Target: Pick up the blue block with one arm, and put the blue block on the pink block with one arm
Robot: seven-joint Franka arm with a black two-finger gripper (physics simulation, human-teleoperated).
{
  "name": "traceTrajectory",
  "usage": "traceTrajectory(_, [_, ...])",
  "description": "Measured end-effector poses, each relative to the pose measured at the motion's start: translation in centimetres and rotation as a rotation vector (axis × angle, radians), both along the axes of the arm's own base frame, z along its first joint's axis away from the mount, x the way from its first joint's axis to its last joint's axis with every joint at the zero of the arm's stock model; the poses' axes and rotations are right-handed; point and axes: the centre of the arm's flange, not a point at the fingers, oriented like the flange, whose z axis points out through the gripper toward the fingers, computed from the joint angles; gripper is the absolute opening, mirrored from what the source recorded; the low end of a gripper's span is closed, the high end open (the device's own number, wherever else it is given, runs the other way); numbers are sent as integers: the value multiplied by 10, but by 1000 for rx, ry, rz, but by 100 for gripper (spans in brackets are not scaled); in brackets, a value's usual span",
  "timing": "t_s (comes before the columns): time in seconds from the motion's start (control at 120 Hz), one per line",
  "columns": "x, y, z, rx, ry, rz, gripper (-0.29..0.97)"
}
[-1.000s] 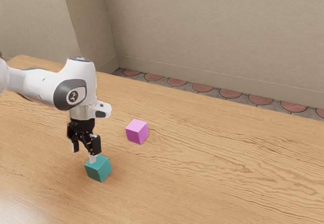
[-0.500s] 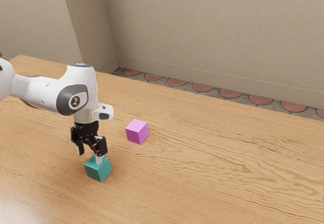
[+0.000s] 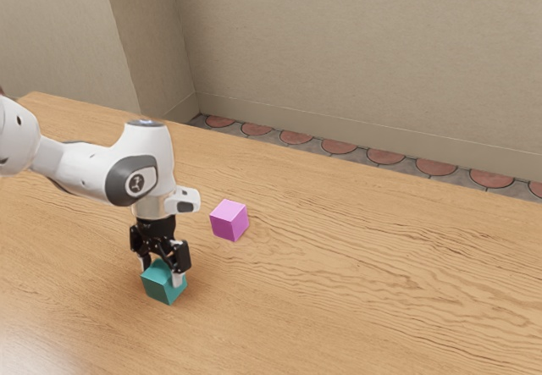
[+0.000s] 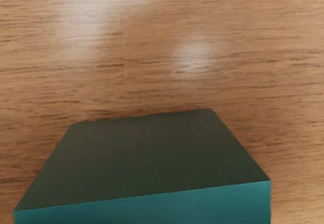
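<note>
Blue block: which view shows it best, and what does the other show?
The wrist view: the blue block shows its top and one side large and unobstructed. The exterior view shows it small on the table, its top partly covered by the hand.

Gripper (image 3: 161, 273) straddles the blue block (image 3: 162, 289), pink block (image 3: 229, 220) near

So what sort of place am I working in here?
Probably a bare simulated room rather than a workshop: a wide wooden table, plain beige walls meeting in a corner, and a strip of rounded red tiles on the floor behind the table.
</note>
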Motion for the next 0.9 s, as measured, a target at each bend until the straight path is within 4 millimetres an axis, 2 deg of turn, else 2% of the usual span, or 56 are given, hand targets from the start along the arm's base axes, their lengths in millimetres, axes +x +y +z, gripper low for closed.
traceTrajectory(0.108, [0,0,-8,-5,10,4,68])
traceTrajectory(0.3, [0,-1,-13,-5,12,19,47])
traceTrajectory(0.433, [2,-1,-13,-1,4,27,44])
traceTrajectory(0.525, [12,1,-2,-1,-23,34,39])
traceTrajectory(0.633, [35,6,16,-10,-60,39,38])
traceTrajectory(0.8, [75,14,63,-17,-118,18,38])
traceTrajectory(0.9, [91,5,87,-21,-132,-16,39])
